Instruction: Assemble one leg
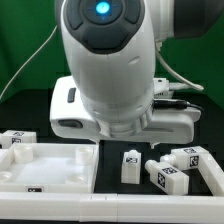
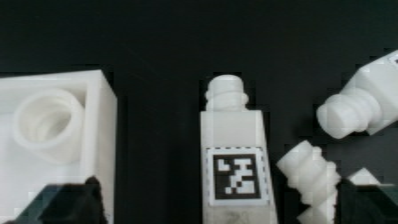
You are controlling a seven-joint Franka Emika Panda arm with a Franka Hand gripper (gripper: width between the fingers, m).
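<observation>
Ref = the leg (image 1: 130, 165), on the table (image 1: 110, 168). The panel (image 1: 45, 165) lies to the exterior view's left of the leg, with a strip of table between them, not touching. Two other legs lie to the exterior view's right of it. The near one (image 1: 168, 178) is just beside it and slightly closer to the camera. The far one (image 1: 191, 157) is further right. The arm (image 1: 110, 70) stands behind and above the leg. A small tagged block (image 1: 15, 140) sits well left of the leg, behind the panel.

Exterior view sits close, facing the arm (image 1: 110, 70) head-on from slightly above; wrist view very near; both catch the leg (image 1: 130, 165) (image 2: 233, 150).
</observation>
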